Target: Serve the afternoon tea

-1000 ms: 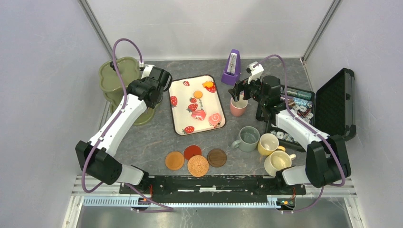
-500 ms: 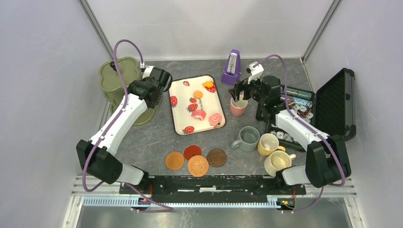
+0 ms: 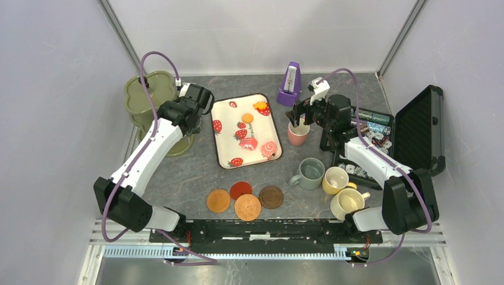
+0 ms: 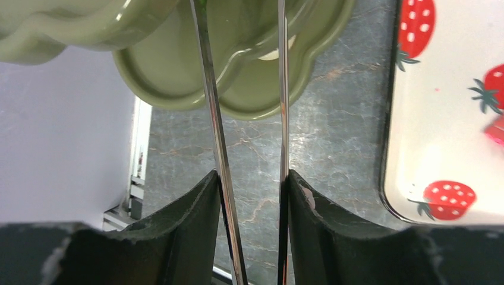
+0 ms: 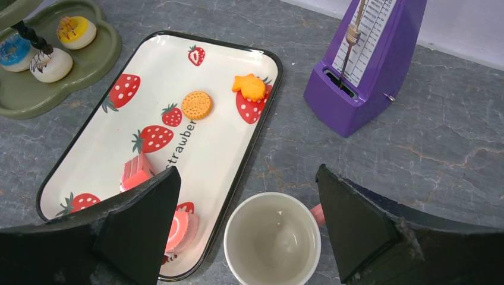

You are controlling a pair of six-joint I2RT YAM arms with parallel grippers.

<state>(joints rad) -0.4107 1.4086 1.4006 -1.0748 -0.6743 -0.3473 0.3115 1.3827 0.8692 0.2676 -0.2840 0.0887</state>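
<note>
The left gripper [image 4: 252, 178] was closed on a pair of tongs [image 4: 282, 136]. Its fingers pressed the two metal blades from outside, with a gap between them and nothing seen in it; the blade tips ran out of view. Just ahead lay the stand [image 4: 172, 77], the blades reaching over its lower tier. To its right was the tray [image 4: 416, 119].

The right gripper [image 5: 248, 172] stood wide open, holding nothing, directly above the pink mug [image 5: 270, 237]. Ahead and to its left, pastries [image 5: 197, 104] lay on the tray, with three more on the stand's lower tier. Ahead and to its right stood the metronome [image 5: 368, 65]. Back toward its arm's base were the other three mugs [image 3: 311, 172], with the coasters [image 3: 246, 199] to their left.
</note>
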